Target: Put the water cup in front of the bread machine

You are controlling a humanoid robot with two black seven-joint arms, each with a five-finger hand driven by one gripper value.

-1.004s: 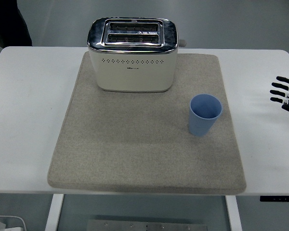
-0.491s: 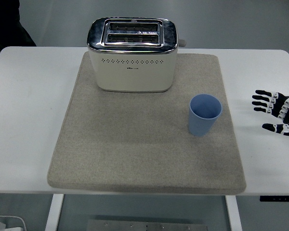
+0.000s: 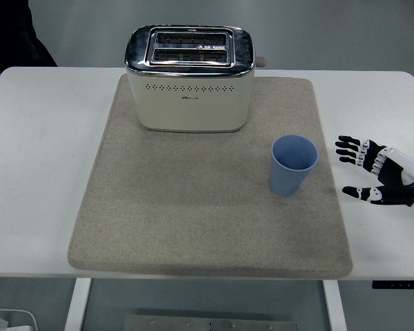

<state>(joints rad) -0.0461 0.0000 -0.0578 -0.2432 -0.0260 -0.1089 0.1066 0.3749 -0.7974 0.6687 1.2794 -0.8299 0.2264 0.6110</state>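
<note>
A blue water cup (image 3: 293, 164) stands upright on the right side of a grey mat (image 3: 193, 207). A cream and chrome bread machine (image 3: 190, 77) stands at the mat's far edge, to the cup's upper left. My right hand (image 3: 362, 170) is over the white table just right of the mat, fingers spread and thumb apart, holding nothing. It is a short way right of the cup and not touching it. My left arm is out of view.
The white table (image 3: 41, 138) extends left and right of the mat. A person's dark clothing (image 3: 10, 34) shows at the top left corner, behind the table's far edge.
My right hand has come in from the right edge, moving left toward the cup, with the thumb now spread below the fingers. The cup and bread machine have not moved.
</note>
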